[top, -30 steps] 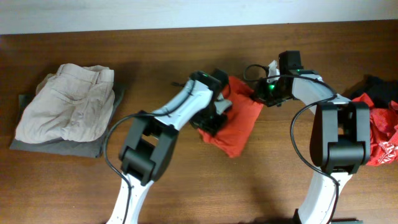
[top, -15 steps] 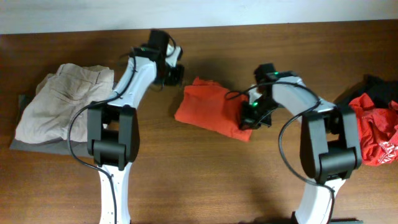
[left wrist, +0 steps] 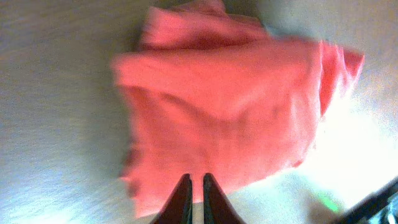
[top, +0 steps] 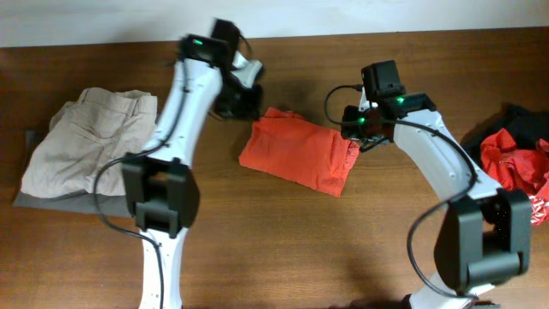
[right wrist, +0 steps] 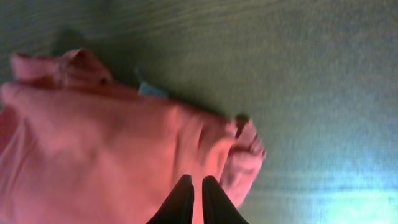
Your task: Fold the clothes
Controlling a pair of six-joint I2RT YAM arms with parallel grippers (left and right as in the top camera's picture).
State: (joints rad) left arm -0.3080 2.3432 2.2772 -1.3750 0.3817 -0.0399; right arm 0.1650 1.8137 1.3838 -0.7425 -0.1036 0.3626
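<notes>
The orange-red T-shirt (top: 296, 154) lies folded into a rough rectangle at the table's middle. A little dark print shows at its right edge. My left gripper (top: 243, 101) hovers just off its back-left corner, blurred. In the left wrist view the shirt (left wrist: 230, 106) lies under the left gripper (left wrist: 194, 177), whose jaws are nearly together with nothing between them. My right gripper (top: 358, 137) sits at the shirt's right edge. In the right wrist view the right gripper (right wrist: 193, 179) hangs above the bunched shirt edge (right wrist: 245, 155), jaws a slit apart, gripping no cloth.
A beige pair of trousers (top: 90, 142) lies on a grey garment (top: 111, 202) at the left. At the far right edge a red white-printed shirt (top: 515, 167) is heaped against a black garment (top: 523, 120).
The shirt has shifted left and lies flatter than a second ago. The left arm swung to the back left, then toward the shirt's corner. The right gripper lifted off the right edge.
</notes>
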